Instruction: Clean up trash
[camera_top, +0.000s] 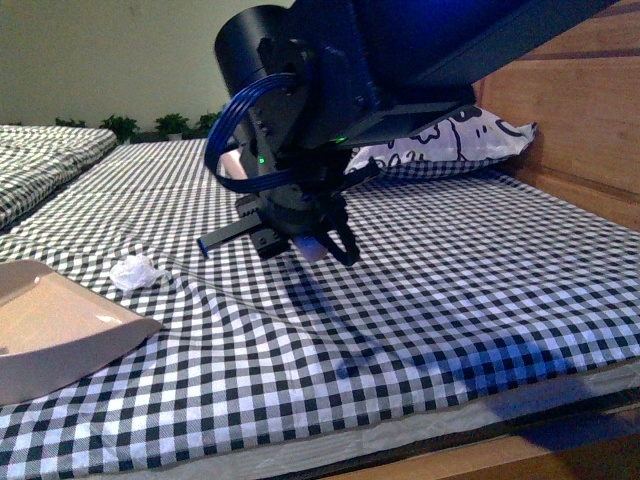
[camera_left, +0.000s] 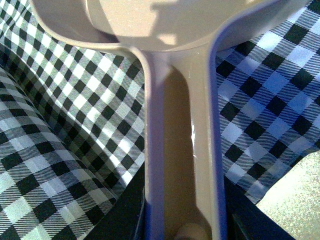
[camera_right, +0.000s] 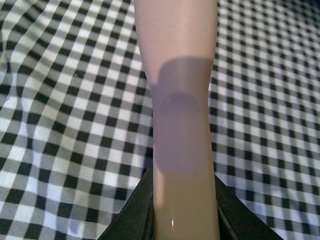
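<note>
Item 1: small crumpled white paper wad (camera_top: 137, 271), the trash. Lies loose on the black-and-white checked cloth (camera_top: 450, 280), just beyond the front lip of item 2, apart from it and not yet swept in.

Item 2: flat beige-pink plastic dustpan (camera_top: 55, 335), resting on the cloth at the near left. Its pan shows no trash. The left wrist view shows its grooved handle (camera_left: 180, 150) running into the left gripper (camera_left: 182, 232), whose dark jaws press against both sides of the handle.

Item 3: smooth beige-pink plastic shaft (camera_right: 180, 125), most likely a brush handle (its working end is out of view). The right gripper (camera_right: 182, 227) pinches it between black jaws above the cloth. In the front view the right arm's dark wrist (camera_top: 300, 215) hangs over the middle of the bed, well apart from the wad.

Item 4: white pillow with black cartoon prints (camera_top: 450, 140), at the far right by the wooden headboard (camera_top: 580, 110).

Progress, as judged: both tools are in hand; sweeping the wad into the pan and carrying it off remain
</note>
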